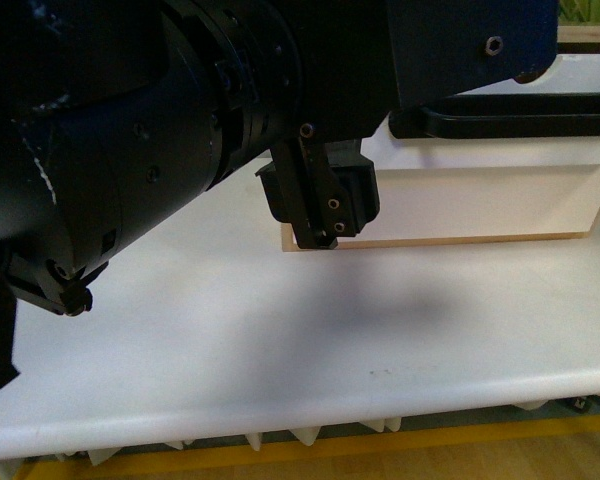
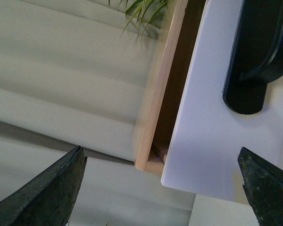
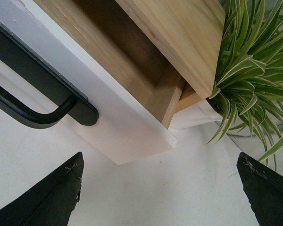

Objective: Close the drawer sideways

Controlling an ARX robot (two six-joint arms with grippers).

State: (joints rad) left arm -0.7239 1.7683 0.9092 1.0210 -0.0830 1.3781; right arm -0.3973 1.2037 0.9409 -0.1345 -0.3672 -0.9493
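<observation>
Right wrist view: drawer pulled out beside a striped leafy plant, all on a white bench, left end effector and right end effector both spread.

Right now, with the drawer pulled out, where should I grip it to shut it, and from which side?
Probably the black bar handle: it stands off the white front of the drawer, leaving a finger gap. Come at it from the front face; the right claw is open and faces its end.
</observation>
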